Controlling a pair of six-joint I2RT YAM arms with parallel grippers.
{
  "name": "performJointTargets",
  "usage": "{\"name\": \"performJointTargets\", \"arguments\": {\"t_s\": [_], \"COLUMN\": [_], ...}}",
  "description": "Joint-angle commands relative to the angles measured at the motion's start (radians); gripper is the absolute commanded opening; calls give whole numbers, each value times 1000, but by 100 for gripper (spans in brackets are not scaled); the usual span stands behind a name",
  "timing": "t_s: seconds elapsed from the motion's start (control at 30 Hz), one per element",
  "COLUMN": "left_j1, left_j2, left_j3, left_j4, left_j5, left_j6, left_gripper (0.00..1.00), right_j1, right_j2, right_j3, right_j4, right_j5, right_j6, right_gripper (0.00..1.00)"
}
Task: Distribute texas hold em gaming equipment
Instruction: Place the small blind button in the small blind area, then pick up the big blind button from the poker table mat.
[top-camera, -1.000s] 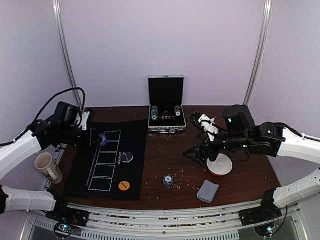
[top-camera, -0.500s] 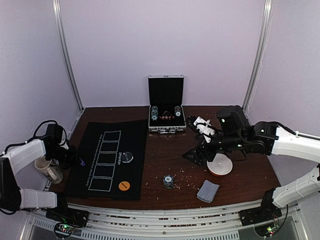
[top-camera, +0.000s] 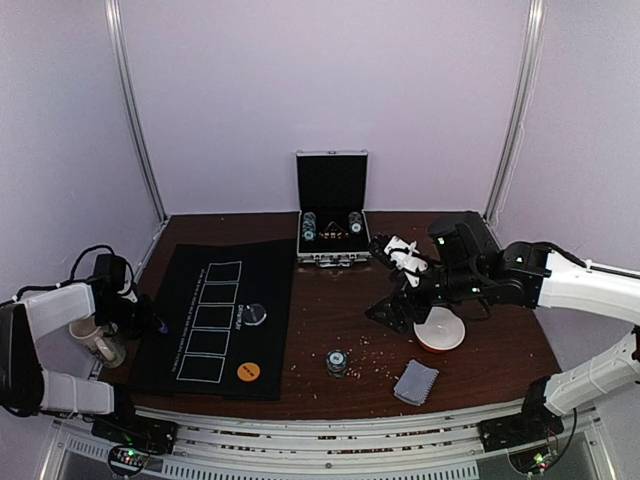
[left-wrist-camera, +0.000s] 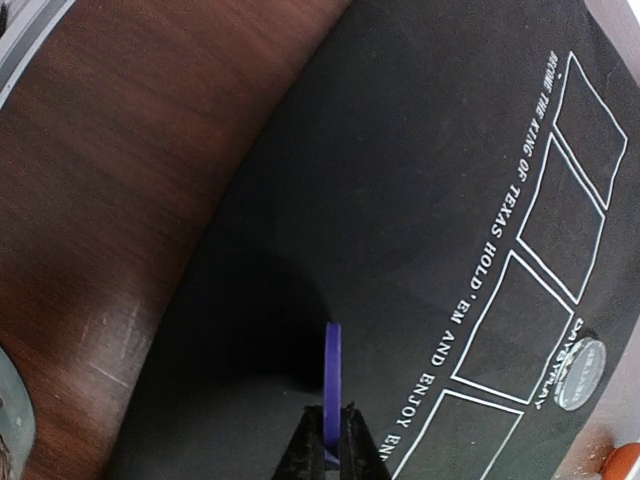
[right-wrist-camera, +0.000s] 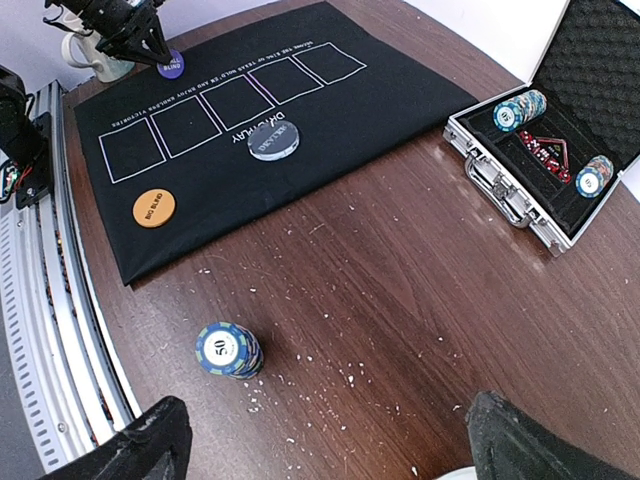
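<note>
"Purple round plastic button (left-wrist-camera: 332, 375): where is it compared with a second ago?"

"Then the left gripper (left-wrist-camera: 328, 420) carried it above the black felt mat (top-camera: 185, 290), by the far card box. Now it hangs at the mat's left edge, fingers pinched on it, near the beige mug (top-camera: 97, 338)."

"And the right gripper (right-wrist-camera: 330, 450)?"

"Spread wide, off the mat's right side. It has edged slightly toward the mat."

"What does each view add?"

"The left wrist view shows the button edge-on and upright, low over the felt; whether it touches cannot be told. The right wrist view shows its flat face with white lettering, plus an orange round button (right-wrist-camera: 154, 208) at the mat's near corner and a grey round button (right-wrist-camera: 273, 141) mid-mat."
</note>
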Motion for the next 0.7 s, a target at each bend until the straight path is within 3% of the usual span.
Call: {"name": "performJointTargets", "arguments": {"t_s": [0.0,0.07,0.2,0.33,0.47,0.57,0.67], "left_j1": [11,11,11,10,-7,-152,-435], "left_j2": [0,-2,-4,-19,-60,-98,-75], "left_j3": [7,17,47,82,136,209,287], "left_j4": [2,-19,-64,-104,-103,-42,9], "left_j5": [-53,-62,-101,-153,-167,-174,-177], "left_j6": [21,22,23,17,28,119,249], "left_gripper": [33,49,65,72,73,74,79], "right_j1": [-8,-8,-9,-8,-8,-9,-7], "right_j2": [-1,-1,3,11,24,32,41], "right_j3": [29,32,38,46,61,73,85], "right_j4": [-18,-17,-12,-16,-29,-37,-39], "right_j5": [-20,-20,-31,-32,-32,-31,-29], "right_j6": [-13,-13,-15,-17,-20,-21,-22], "right_gripper": [99,99,99,99,99,99,99]}}
